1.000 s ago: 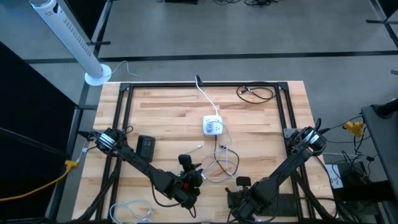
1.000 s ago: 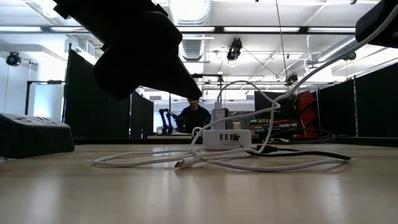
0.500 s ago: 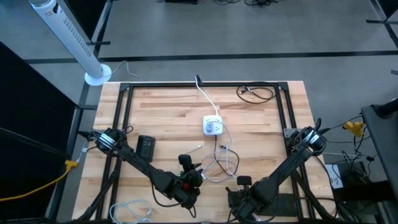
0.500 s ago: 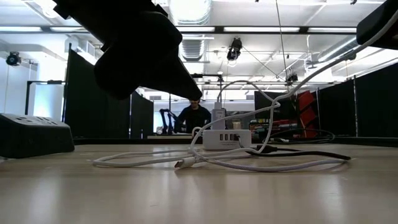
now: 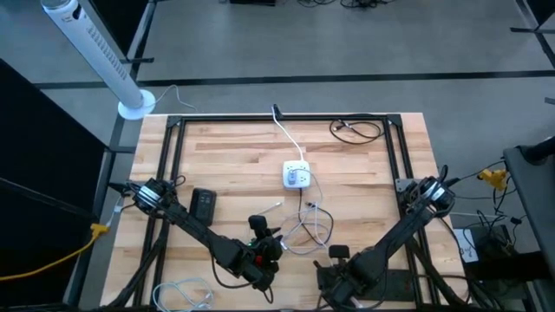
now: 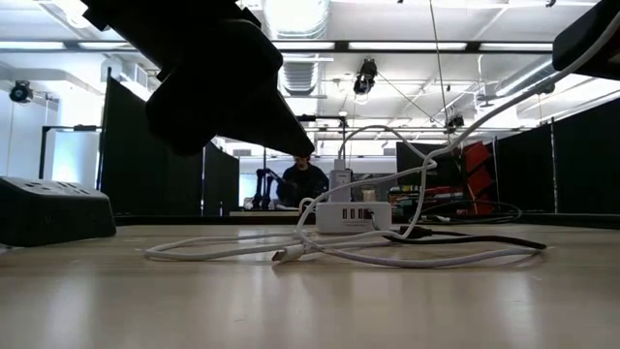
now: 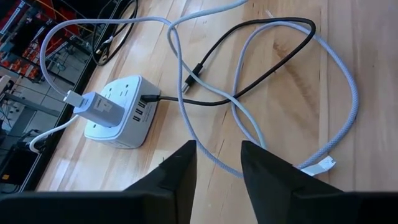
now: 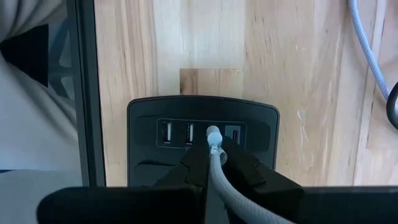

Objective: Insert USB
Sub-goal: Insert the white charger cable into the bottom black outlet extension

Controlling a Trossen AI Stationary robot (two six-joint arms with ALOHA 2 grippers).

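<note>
At the bottom centre of the high view, the right gripper (image 8: pixel 213 163) pinches a grey-white USB cable (image 8: pixel 217 168) just behind its plug, fingers closed on it so the tip stays lined up with the row of ports on the black hub (image 8: pixel 202 140), which it touches or nearly touches. The left gripper (image 7: pixel 217 165), lower left of centre, hangs part-open and empty above the loose cables (image 7: pixel 261 81), facing the white charger (image 7: pixel 118 112), apparently waiting.

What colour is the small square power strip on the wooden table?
White power strip, clearest in the left wrist view.
</note>
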